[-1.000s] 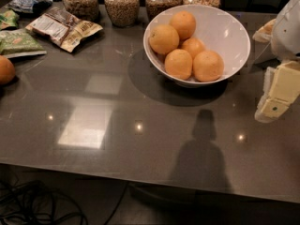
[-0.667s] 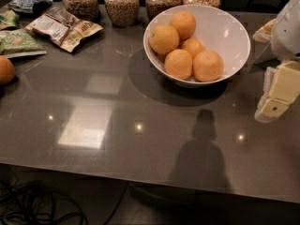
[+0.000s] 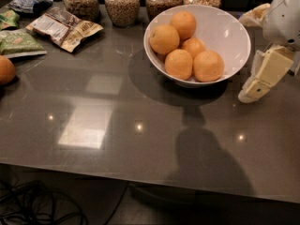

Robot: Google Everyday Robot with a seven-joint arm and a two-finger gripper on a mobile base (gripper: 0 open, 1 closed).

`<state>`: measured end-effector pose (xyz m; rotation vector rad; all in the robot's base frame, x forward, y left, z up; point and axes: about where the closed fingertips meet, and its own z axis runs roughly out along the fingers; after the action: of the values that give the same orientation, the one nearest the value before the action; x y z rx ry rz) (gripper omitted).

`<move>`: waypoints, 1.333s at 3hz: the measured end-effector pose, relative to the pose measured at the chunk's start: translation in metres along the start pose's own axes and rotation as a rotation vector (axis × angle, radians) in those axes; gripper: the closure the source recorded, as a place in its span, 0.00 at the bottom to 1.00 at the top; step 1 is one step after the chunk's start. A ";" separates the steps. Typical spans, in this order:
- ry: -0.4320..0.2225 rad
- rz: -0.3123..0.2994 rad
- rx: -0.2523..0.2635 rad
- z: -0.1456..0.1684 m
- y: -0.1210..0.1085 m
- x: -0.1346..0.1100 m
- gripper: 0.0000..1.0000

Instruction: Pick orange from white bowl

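Note:
The white bowl [image 3: 227, 29] stands at the back of the dark table, right of centre. It holds several oranges. A large, paler orange [image 3: 164, 39] lies at its left side, two more large ones lie at the front, and a smaller, deeper-orange one [image 3: 193, 47] sits in the middle. My gripper [image 3: 257, 84] is at the right edge of the view. It hangs just right of the bowl's rim, well above the table, outside the bowl. It holds nothing that I can see and touches no orange.
Several glass jars of grain [image 3: 122, 3] stand behind the bowl. Snack packets [image 3: 63, 27] lie at the back left. A loose orange [image 3: 5, 69] sits at the left edge of the table [image 3: 140, 139]. Cables lie on the floor below.
My gripper has shifted a little left and up, closer to the bowl's right rim. The bowl and oranges have not moved.

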<state>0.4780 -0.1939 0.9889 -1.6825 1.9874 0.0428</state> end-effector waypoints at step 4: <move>-0.279 -0.123 0.014 0.024 -0.059 -0.067 0.00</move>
<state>0.5466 -0.1374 1.0143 -1.6847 1.6736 0.2067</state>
